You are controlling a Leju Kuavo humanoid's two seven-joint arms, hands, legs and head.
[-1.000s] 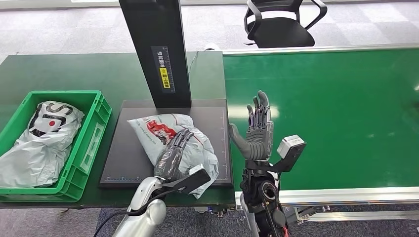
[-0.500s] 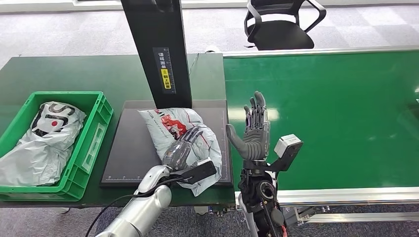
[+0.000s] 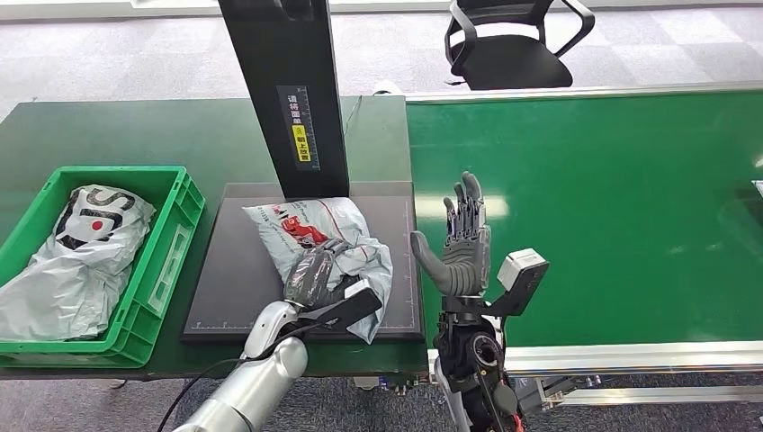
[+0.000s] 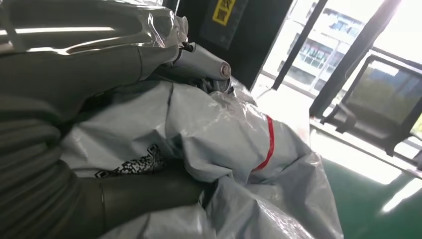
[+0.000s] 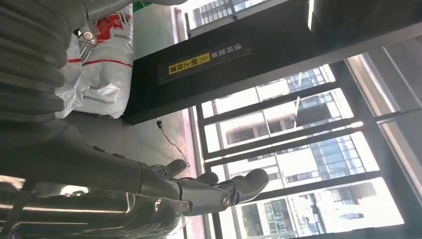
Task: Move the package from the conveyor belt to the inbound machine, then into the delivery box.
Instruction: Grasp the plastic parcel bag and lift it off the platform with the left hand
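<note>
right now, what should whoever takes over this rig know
Left hand grips the grey package on the inbound machine's black platform.
Right hand is open and upright, holding nothing, over the edge of the conveyor belt.
Done: package is off the belt and on the machine.
Left: move it into the green delivery box, which already holds another bag.

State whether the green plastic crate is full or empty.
Partly full: the green plastic crate holds one crumpled grey plastic mailer bag, its near end covered.
</note>
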